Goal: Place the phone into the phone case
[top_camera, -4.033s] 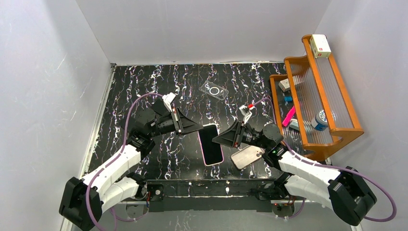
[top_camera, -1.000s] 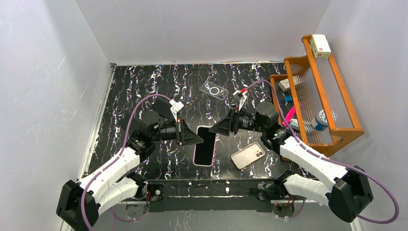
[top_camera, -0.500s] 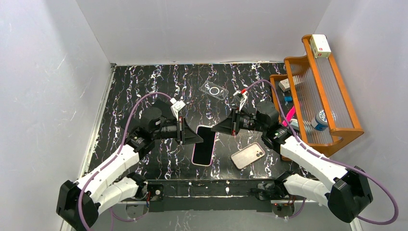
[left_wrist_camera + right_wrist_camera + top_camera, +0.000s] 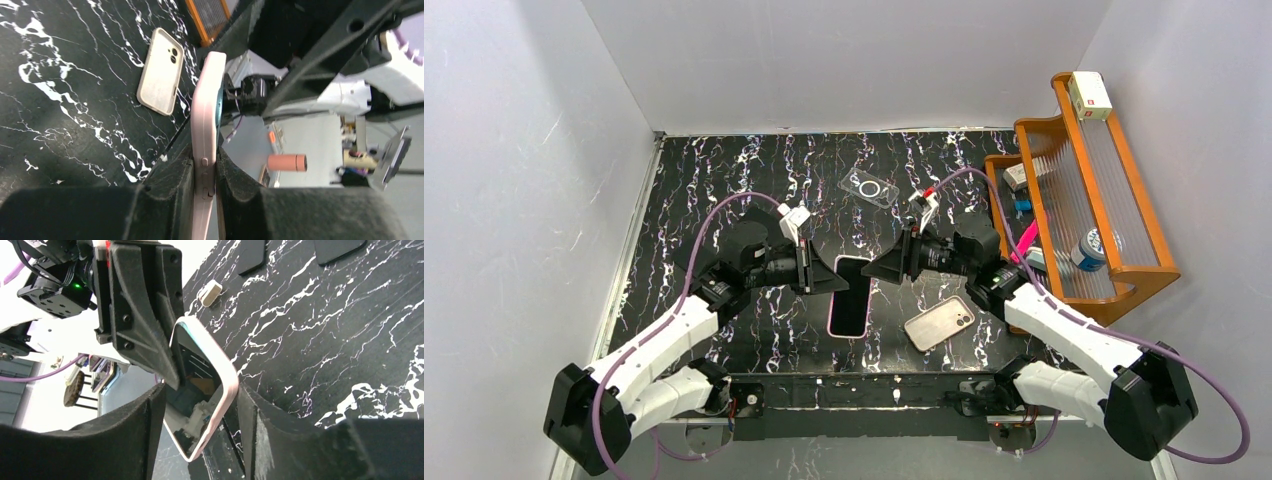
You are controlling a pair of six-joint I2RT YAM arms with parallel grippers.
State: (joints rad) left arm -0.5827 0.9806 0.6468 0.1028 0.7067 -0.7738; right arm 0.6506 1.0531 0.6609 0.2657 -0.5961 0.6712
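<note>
We judge this a handover: our left gripper [image 4: 832, 283] clamps the phone [image 4: 849, 305] above the table [image 4: 724, 180], the right gripper [image 4: 871, 270] straddles it, grip unclear, and the case [image 4: 939, 322] waits at the phone's 4 o'clock.

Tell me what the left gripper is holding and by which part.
The left gripper clamps the pink-edged phone across its front and back faces, at its buttoned long edge.

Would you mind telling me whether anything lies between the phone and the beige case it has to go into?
Nothing visible does. The left gripper holds the phone, the right gripper straddles its other edge, and the beige case lies flat to the right of it, uncovered.
</note>
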